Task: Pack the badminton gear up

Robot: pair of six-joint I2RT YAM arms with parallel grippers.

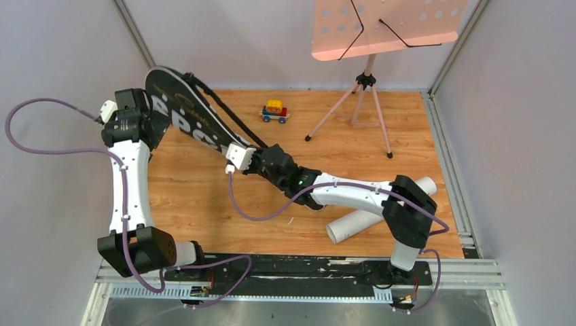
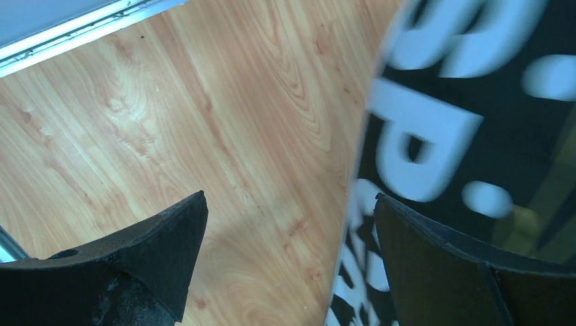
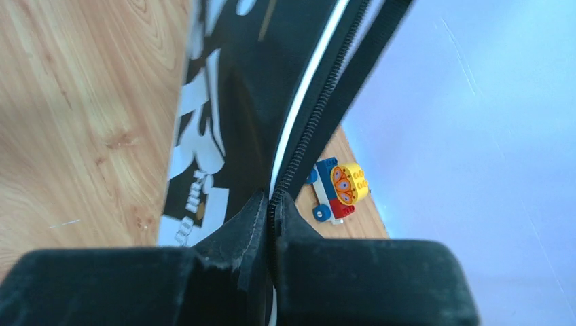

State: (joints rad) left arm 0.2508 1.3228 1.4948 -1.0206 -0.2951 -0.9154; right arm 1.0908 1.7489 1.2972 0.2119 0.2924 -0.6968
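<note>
The black bag (image 1: 193, 122), lettered in white, runs slantwise from the far left corner of the desk (image 1: 204, 197) towards its middle, lettered side up to the top camera. The right claw (image 3: 272, 204) is closed on the bag's zipped edge at the end nearer the middle, fingers pinched together with the zip between them. The left claw (image 2: 291, 198) gapes wide at the bag's broad far end. The bag's edge lies just inside its right finger, and bare wood shows across the rest of the gap. A white tube (image 1: 353, 223) lies on the desk at the near right, partly under the right arm. A toy car (image 1: 275, 111) sits near the back, with a pink stand (image 1: 380, 27) to its right.
</note>
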